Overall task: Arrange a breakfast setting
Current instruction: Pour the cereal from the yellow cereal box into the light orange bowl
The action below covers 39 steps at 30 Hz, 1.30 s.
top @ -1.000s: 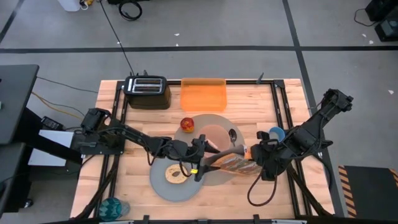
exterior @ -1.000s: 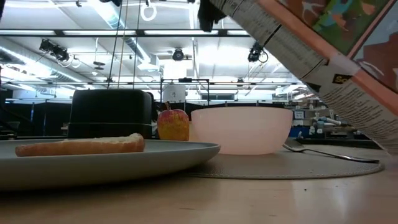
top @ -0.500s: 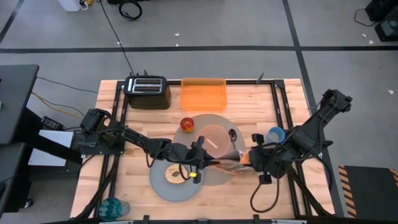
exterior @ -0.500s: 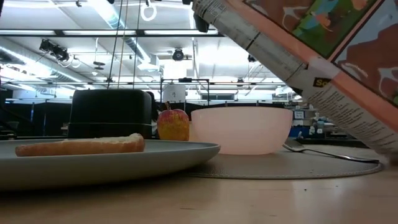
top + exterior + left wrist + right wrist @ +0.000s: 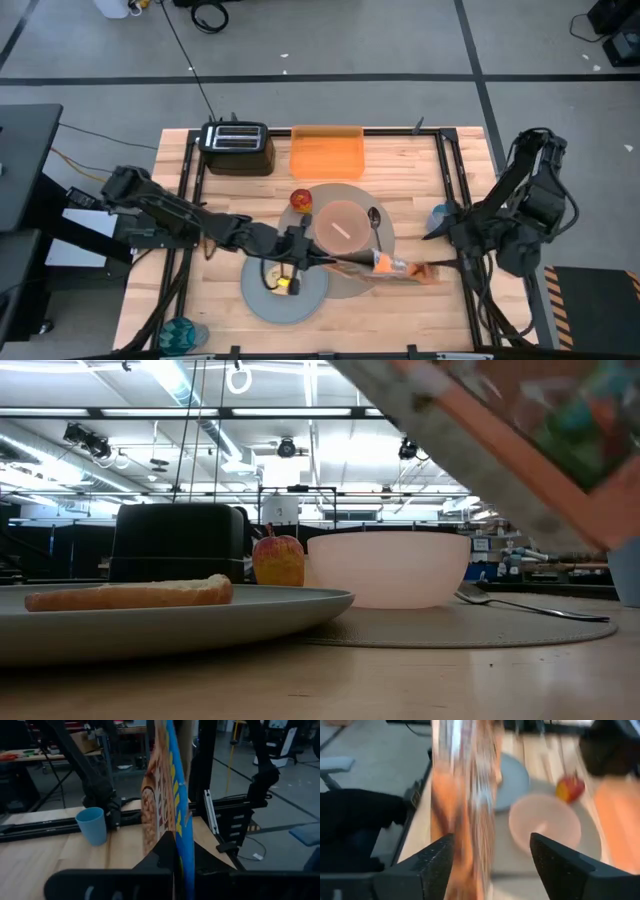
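Observation:
My left gripper (image 5: 305, 262), over the grey plate (image 5: 262, 298), is shut on a colourful cereal box (image 5: 385, 266) that reaches toward the table's right side. My right gripper (image 5: 437, 247) stands open just right of the box's free end, with the box (image 5: 465, 795) ahead of its fingers. The plate carries the browned bagel (image 5: 130, 593). On the round placemat (image 5: 390, 245) rest the pink bowl (image 5: 343, 225) and the metal spoon (image 5: 373, 220); the red apple (image 5: 301, 200) sits at its far left rim. The blue cup (image 5: 440, 213) stands right of the mat. My left gripper pinches the cereal box's left end (image 5: 176, 837) between its two fingers, one on each broad face. The fingers come level from the table's left and lie along the box. The box stands on edge, up off the table where the low view shows it (image 5: 500, 450).
A black toaster (image 5: 238, 145) and an orange tray (image 5: 328, 152) stand along the far edge. Black rails (image 5: 455, 190) frame the tabletop. A teal object (image 5: 182, 333) lies at the near left corner. Bare wood shows near the front edge, right of the plate.
My left gripper has shut on the box's left end. My right gripper has opened, let go of the box and drawn back toward the table's right edge. The box now hangs from the left gripper alone, and it has risen in the low view.

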{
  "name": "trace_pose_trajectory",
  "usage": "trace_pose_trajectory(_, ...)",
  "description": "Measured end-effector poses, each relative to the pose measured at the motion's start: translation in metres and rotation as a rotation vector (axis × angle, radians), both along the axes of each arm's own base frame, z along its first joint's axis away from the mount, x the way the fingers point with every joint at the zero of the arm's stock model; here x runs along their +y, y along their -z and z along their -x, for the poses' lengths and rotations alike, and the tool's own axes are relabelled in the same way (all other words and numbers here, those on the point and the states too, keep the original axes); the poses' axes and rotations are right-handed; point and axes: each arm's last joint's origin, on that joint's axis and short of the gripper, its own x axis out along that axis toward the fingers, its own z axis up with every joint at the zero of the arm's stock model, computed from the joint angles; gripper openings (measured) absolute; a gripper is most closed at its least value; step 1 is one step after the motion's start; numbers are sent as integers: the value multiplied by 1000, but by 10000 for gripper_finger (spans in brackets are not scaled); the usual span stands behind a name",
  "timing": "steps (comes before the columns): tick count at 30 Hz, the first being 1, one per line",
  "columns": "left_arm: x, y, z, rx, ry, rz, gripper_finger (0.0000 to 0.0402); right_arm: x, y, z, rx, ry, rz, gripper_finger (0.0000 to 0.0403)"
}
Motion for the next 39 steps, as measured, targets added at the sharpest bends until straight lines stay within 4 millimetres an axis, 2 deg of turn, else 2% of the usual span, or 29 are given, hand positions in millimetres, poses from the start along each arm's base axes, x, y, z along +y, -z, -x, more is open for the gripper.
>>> trace_pose_trajectory(6, 3, -28, 29, -11, -35, -21, 6, -11, 19, 21, 219, 115, -30, 284)
trace_pose_trajectory(12, 8, -45, 41, -70, -55, -24, 6, 0, 67, 17, 303, 156, -14, 288)
trace_pose_trajectory(17, 8, -45, 41, -73, -69, -51, 6, 19, 106, 9, 93, 142, -39, 294)
trace_pose_trajectory(22, 8, -46, 41, -88, -70, -61, 6, 24, 130, 10, -118, 172, -2, 305)
trace_pose_trajectory(27, 8, -47, 41, -99, -70, -67, 6, 29, 135, 9, -240, 195, -12, 325)
trace_pose_trajectory(35, 9, -51, 41, -134, -72, -75, 9, 40, 121, 3, -358, 160, -31, 347)
trace_pose_trajectory(39, 9, -53, 41, -158, -75, -65, 10, 38, 116, -1, -435, 245, -18, 347)
